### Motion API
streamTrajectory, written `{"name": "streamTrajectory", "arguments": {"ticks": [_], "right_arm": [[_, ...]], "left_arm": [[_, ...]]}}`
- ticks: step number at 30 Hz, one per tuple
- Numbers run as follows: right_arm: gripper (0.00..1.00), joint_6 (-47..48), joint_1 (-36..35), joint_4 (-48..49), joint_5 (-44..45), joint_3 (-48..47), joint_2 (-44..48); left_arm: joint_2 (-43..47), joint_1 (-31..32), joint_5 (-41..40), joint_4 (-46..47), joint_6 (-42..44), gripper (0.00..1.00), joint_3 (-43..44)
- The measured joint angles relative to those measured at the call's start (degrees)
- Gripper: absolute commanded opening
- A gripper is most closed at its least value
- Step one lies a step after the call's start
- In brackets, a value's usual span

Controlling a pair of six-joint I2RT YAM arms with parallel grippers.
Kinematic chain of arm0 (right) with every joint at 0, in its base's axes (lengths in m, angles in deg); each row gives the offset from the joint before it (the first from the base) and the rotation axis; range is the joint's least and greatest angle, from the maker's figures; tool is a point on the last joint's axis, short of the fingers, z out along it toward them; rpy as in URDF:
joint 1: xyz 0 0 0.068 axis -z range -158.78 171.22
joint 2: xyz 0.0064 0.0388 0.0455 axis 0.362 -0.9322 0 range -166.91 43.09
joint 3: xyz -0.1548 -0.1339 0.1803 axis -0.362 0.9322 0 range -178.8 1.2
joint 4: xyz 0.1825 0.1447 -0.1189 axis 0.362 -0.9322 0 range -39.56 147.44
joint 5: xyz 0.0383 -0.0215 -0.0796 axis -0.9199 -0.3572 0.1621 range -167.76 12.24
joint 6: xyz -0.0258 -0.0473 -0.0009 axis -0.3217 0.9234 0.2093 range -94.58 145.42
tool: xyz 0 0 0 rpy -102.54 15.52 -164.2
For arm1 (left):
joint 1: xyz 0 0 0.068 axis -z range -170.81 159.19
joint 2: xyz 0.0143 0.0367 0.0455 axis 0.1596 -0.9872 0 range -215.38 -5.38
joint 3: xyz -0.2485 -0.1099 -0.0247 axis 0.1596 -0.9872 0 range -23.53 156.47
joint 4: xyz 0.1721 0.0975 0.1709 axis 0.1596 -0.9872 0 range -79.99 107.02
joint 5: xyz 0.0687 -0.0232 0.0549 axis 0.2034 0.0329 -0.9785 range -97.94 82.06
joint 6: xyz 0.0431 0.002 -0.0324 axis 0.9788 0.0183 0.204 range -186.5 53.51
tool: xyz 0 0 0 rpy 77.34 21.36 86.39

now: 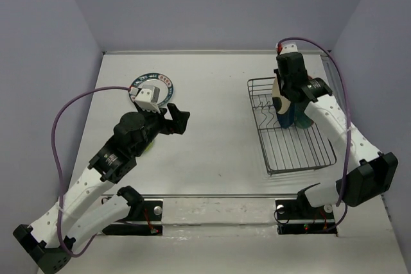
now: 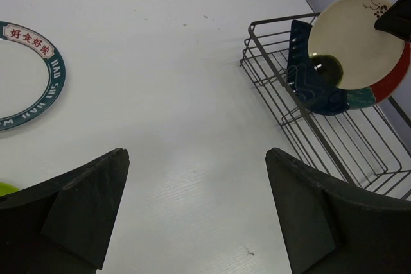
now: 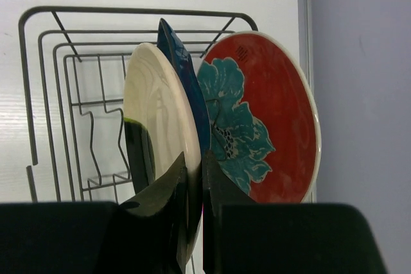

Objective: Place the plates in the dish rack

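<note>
On the white surface are set 3 things: a green-rimmed white plate far left, a lime green plate near it, and the dish rack right.

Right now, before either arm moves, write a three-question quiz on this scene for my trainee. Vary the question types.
1. True or false: the left gripper is clamped on the lettered plate.
2. Which plate does the right gripper grip at the rack? A) lettered plate B) green plate C) pale gold plate
3. Fill in: ___ plates sit on the table, outside the rack.

Key:
1. False; the left gripper is open and holds nothing.
2. C.
3. Two: the lettered plate and the green plate.
</note>
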Motion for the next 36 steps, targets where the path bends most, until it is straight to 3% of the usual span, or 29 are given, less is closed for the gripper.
{"name": "streamTrajectory", "arguments": {"ticks": [18, 36], "right_arm": [[0.07, 1.7, -2.5, -6.0, 10.3, -3.0, -8.2], [0.07, -0.3, -2.6, -2.9, 8.6, 0.9, -12.0]], "left_arm": [[4.0, -1.2, 1.0, -0.2, 1.0, 0.99, -1.2], [3.5, -2.3, 1.7, -0.2, 1.0, 0.99, -1.6]]}}
